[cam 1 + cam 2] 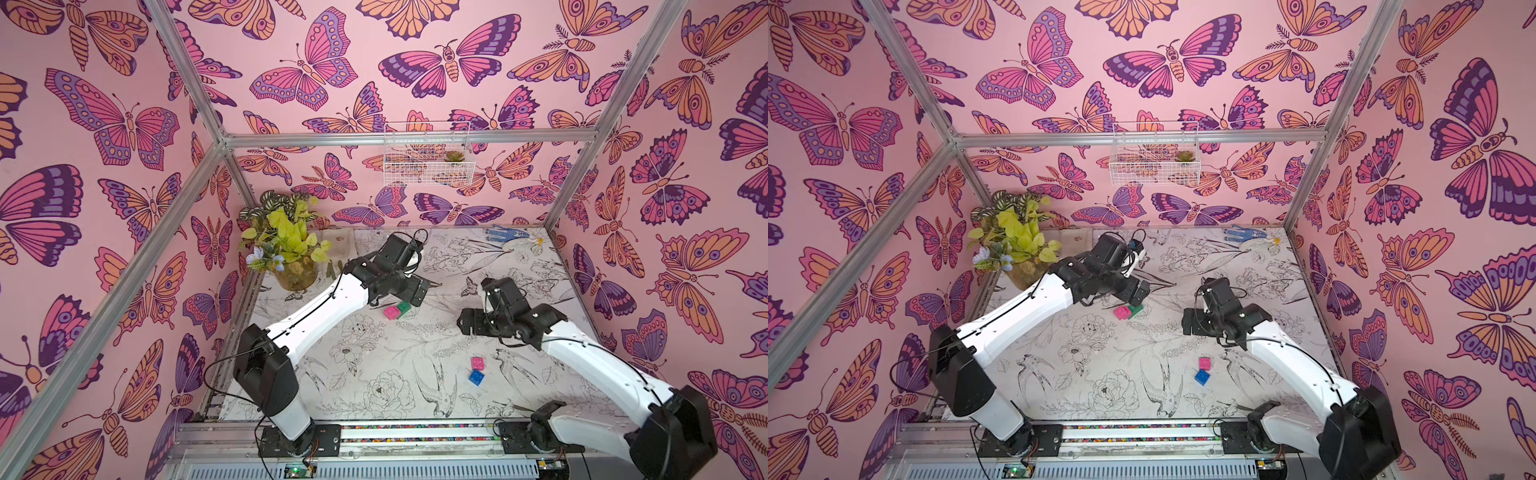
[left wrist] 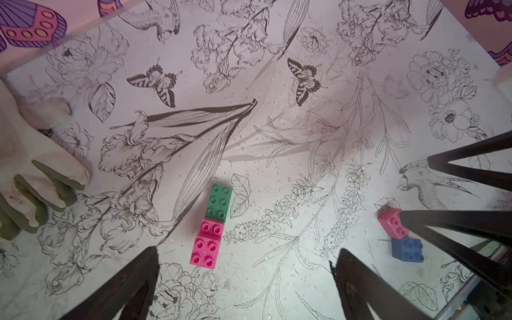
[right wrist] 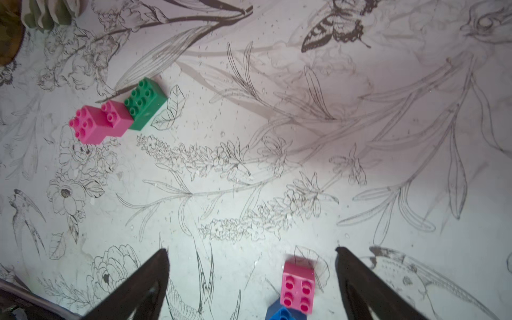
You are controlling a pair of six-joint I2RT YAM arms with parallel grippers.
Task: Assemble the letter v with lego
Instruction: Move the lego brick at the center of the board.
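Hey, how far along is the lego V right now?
Done: the green brick carries one stepped arm of two pink bricks. In hand: nothing; the left claw is open by that piece, and the right claw is open, pointed toward the loose pink brick. Left: that brick and the blue brick must be joined on as the second arm.

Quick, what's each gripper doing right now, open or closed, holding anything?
Left gripper: open, holding nothing.
Right gripper: open, holding nothing; pink brick just ahead, ungripped.
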